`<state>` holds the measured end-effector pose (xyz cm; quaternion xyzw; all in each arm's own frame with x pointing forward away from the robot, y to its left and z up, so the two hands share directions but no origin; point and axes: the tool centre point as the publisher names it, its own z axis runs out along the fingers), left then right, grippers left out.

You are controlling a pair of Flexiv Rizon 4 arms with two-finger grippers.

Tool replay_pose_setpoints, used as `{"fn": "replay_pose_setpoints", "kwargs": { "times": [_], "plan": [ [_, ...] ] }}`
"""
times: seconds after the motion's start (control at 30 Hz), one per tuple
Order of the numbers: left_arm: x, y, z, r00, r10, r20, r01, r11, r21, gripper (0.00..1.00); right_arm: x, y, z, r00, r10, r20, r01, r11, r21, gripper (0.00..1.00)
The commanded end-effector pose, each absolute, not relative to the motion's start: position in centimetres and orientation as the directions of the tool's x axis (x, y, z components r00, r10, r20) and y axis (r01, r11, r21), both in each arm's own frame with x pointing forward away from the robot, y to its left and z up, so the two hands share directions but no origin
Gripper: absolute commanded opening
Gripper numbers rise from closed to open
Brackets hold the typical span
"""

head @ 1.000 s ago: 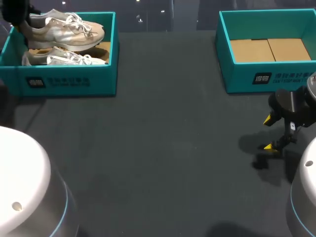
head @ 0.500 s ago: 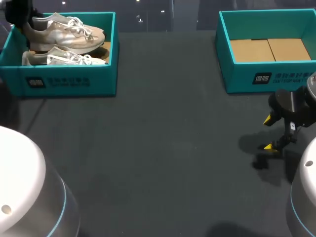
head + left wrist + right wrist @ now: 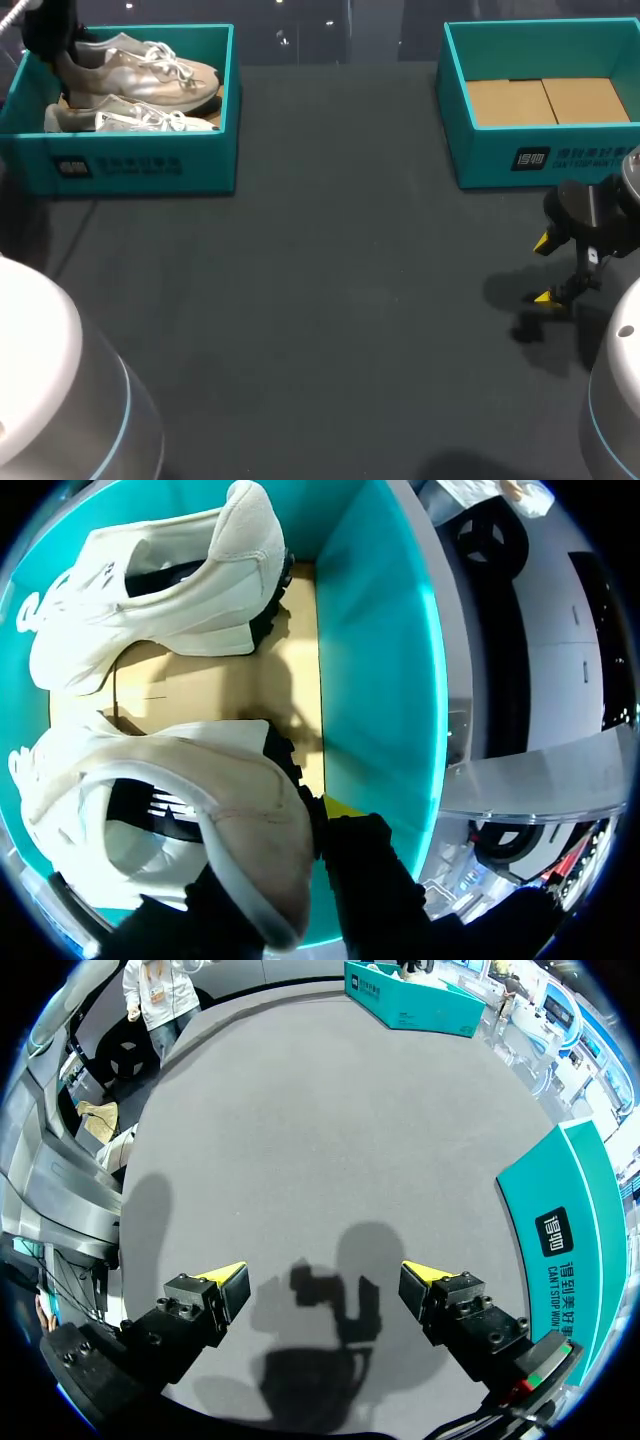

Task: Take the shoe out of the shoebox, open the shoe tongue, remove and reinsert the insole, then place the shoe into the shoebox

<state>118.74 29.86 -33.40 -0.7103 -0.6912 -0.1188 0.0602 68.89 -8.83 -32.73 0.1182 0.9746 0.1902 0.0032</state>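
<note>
- Left gripper [image 3: 300, 860]: clamped on the heel of the shoe [image 3: 170, 770], one dark finger on each side; one yellow tip [image 3: 340, 806] shows beside the heel.
- Right gripper [image 3: 325, 1285]: fingers spread wide, yellow tips facing each other.
- Right arm [image 3: 610, 215]: wrist bent over, directly above its claw.

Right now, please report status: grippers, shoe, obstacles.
Left gripper shut on heel of white lace-up sneaker, inside teal cardboard shoebox. Right gripper open over dark table. Second white sneaker alongside.

Head camera high behind — left wrist close inside the shared shoebox [image 3: 130, 165].
</note>
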Motion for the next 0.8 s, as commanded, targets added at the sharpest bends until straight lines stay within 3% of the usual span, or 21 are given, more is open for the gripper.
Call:
{"fn": "replay_pose_setpoints", "kwargs": {
  "times": [0.03,0.67,0.8],
  "plan": [
    [119.1,29.8,-33.7,0.021,0.968,0.252,0.996,-0.041,0.075,0.0,68.7,-8.8,-32.7,-0.972,0.233,0.036,0.229,0.9,0.37,1.0],
    [119.8,29.2,-35.2,0.028,0.973,0.23,0.997,-0.042,0.057,0.0,68.7,-8.8,-32.7,-0.972,0.233,0.036,0.229,0.9,0.37,1.0],
    [119.7,29.1,-35.6,0.032,0.971,0.238,0.997,-0.047,0.055,0.2,68.7,-8.8,-32.7,-0.972,0.233,0.036,0.229,0.9,0.37,1.0]
  ]
}}
